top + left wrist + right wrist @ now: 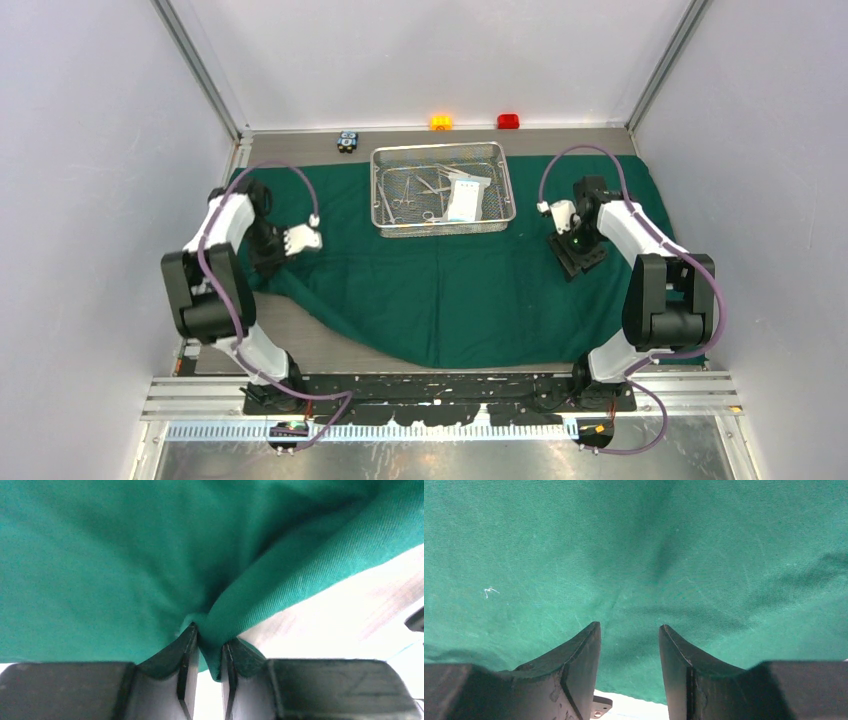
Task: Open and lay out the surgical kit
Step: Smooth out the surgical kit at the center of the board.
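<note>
Top: dark green cloth wrap (450, 290) spread across the tabletop (305, 345). Rectangular silver wire-mesh tray (445, 231) sits on it near the far edge, holding slim steel instruments (410, 195) and a flat white-blue packet (462, 200).
Left wrist: left hand (209, 636) pinches a cloth fold.
Right wrist: right hand (629, 626) part open over the cloth, gripping nothing.

**Too Small, Tucked Away**

Inside the tray (445, 231), the steel tools (410, 195) are showing too small to tell apart, and the print on the packet (462, 198) is blurring out. Left of the tray, a pinched fold of cloth (450, 290) is covering the inner pads of the left gripper (209, 637), and the cloth is running past the edges of both wrist views.
</note>
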Tool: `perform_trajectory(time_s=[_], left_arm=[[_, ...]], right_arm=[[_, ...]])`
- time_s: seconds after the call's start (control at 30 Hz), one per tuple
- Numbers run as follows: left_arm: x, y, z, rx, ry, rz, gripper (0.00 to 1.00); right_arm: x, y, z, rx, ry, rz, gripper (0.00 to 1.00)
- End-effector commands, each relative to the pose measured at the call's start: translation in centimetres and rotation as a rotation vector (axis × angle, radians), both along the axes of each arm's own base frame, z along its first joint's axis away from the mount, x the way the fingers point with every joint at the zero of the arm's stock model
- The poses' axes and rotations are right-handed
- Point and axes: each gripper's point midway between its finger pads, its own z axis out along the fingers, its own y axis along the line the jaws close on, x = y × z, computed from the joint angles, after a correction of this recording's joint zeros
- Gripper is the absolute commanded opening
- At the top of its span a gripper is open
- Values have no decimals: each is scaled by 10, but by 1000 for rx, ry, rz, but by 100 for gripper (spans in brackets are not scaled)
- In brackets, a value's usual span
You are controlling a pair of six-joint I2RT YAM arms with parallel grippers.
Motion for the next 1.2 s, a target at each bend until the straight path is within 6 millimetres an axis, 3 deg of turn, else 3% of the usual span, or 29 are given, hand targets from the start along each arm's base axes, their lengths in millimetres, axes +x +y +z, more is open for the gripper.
perform_trajectory(time_s=[0.0,0.4,0.57,0.73,0.83,0.93,1.07,1.17], left_arm=[[50,-10,13,-4,-18,131,25],[151,18,2,158,-197,264,52],[188,28,14,177,-358,401,59],[212,28,39,139,-485,493,66],[219,27,56,119,-536,528,68],[215,27,66,107,-548,545,70],[197,37,73,75,-556,641,76],[175,47,82,-42,-537,776,82]], right_arm=[[0,-2,12,-22,-28,-3,51],[-8,-5,12,-38,-21,-12,50],[-7,-4,9,-35,-12,-20,50],[-8,-4,7,-31,-7,-22,50],[-9,-4,5,-33,-3,-23,50],[-11,-4,3,-36,-1,-23,50],[-11,-4,0,-33,1,-22,49],[-11,-3,-4,-30,8,-21,49]])
